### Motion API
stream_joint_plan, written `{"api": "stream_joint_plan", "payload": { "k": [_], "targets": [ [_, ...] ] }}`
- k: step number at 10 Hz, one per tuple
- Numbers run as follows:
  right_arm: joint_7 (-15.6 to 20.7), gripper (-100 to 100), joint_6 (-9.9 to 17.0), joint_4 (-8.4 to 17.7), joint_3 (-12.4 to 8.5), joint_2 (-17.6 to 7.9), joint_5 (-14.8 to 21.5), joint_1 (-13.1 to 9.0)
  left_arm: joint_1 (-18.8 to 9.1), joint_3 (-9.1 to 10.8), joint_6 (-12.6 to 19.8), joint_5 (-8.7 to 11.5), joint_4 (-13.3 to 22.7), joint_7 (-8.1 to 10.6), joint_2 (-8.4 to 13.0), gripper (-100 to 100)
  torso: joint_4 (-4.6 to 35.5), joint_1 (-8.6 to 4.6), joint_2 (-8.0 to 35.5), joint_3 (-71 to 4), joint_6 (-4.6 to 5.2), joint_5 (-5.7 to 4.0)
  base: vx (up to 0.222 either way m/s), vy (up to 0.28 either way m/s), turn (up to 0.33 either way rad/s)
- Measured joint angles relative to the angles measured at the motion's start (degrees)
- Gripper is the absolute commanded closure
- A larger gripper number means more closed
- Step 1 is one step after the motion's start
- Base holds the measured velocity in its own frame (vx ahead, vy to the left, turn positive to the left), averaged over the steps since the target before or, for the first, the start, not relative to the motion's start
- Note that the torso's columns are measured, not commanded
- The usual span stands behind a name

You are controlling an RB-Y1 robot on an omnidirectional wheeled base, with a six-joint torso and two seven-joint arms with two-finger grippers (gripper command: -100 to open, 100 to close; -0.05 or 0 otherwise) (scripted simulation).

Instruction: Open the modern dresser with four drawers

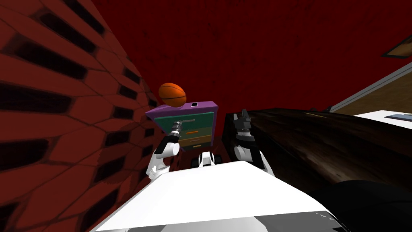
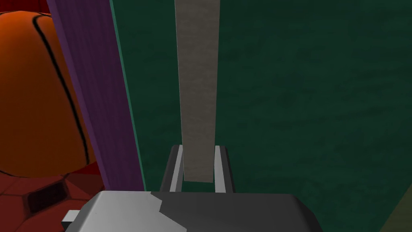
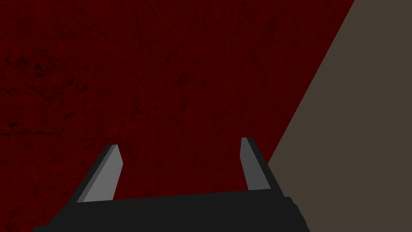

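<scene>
Left fingers pinch the grey bar handle from both sides, close before the dark green top drawer of the purple dresser. An orange basketball rests on the dresser's top, beside those fingers. Right fingers stand spread and empty, apart from the dresser.

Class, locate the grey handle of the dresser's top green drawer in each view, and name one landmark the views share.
Head view: grey handle on the top green drawer, below the basketball, at the left gripper.
Left wrist view: grey handle clamped between the left gripper's fingers.
Right wrist view: not in it; right gripper open.
Shared landmark: the orange basketball, beside the purple dresser.
</scene>
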Motion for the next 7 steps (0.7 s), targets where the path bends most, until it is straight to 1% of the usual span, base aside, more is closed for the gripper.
{"api": "stream_joint_plan", "payload": {
  "k": [2,3,6,7],
  "targets": [
    [0.0,0,0.0,0.0,0.0,0.0,0.0,0.0,0.7,-0.21,0.4,0.2,-0.8,-0.03,0.1,100,0.1,-0.1,-0.2,-0.1,0.02,-0.1,-0.212,-0.02,0.019],
    [0.0,0,0.0,0.0,0.0,0.0,0.0,0.0,1.1,-0.35,0.6,0.3,-1.2,-0.04,0.2,100,0.1,-0.1,-0.3,-0.2,0.01,-0.13,-0.098,-0.011,0.001],
    [0.0,0,0.0,0.0,0.0,0.0,0.0,0.0,1.8,-0.69,0.8,0.5,-1.8,-0.05,0.3,100,0.0,-0.09,-0.3,-0.2,-0.01,-0.09,-0.162,-0.013,0.018],
    [0.0,0,0.0,0.0,0.0,0.0,0.0,0.0,2.1,-0.77,0.8,0.5,-2.0,-0.07,0.4,-100,0.0,-0.14,-0.3,-0.2,0.03,-0.12,-0.055,-0.013,0.005]
  ]
}}
